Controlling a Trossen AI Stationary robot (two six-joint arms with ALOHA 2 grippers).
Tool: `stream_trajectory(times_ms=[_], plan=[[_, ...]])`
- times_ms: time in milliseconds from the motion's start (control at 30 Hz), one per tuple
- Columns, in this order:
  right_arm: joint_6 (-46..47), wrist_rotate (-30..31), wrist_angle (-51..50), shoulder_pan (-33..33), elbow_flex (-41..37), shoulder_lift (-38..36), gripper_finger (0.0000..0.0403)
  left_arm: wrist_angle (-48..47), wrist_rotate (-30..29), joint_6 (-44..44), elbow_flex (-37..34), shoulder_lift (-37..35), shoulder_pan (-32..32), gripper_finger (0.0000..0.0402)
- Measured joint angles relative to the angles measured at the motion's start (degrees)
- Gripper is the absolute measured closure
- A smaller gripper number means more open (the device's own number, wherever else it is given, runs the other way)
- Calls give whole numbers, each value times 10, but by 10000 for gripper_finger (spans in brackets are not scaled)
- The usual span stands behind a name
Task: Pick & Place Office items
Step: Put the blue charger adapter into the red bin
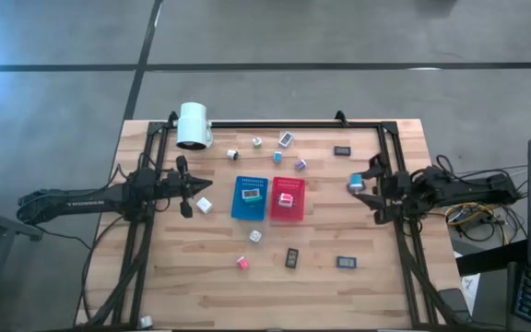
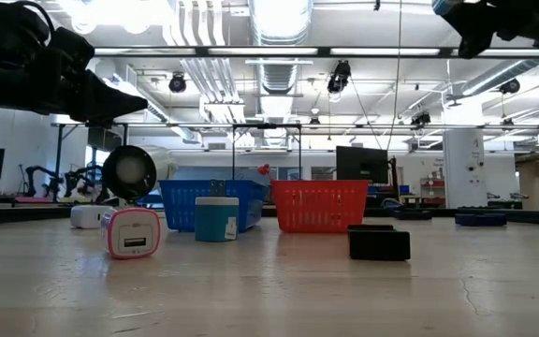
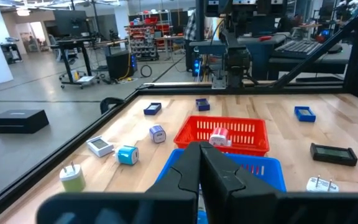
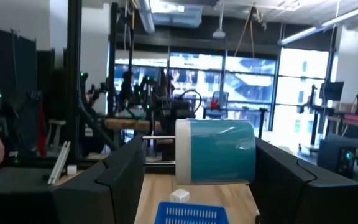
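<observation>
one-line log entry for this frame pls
left gripper: shut, empty, beside blue tray | right gripper: holding teal cylinder, raised off table | red tray: one item inside

floor: grey concrete floor (image 1: 339, 32) crossed by dark lines around my light wooden plank tabletop (image 1: 275, 295) | ceiling: white pipes and ducts (image 2: 279, 28), bright lamps | far wall: tall gridded windows (image 4: 229, 81) letting in daylight

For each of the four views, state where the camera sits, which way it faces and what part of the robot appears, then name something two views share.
High: overhead, looking straight down; both arms, left gripper, right gripper.
Low: table height, level across the table; arms at the top corners.
Left wrist: over shut fingers, toward the red tray.
Right wrist: between fingers holding a teal cylinder.
Shared: the blue tray appears in the high and low views.
</observation>
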Motion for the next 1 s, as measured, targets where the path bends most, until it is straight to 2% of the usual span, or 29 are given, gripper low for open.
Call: stream_trajectory(times_ms=[167,400,533,700,1000], plan=[[-12,3,-42,0,-10,-59,175,0,0,0,0,0,0,390],[-26,18,-85,-3,-24,-102,175,0,0,0,0,0,0,390],[-45,47,-87,-3,-35,-107,175,0,0,-1,0,0,0,390],[-74,50,-87,-3,-49,-105,175,0,0,0,0,0,0,389],[-62,53,-99,-3,-52,-91,175,0,0,0,0,0,0,389]])
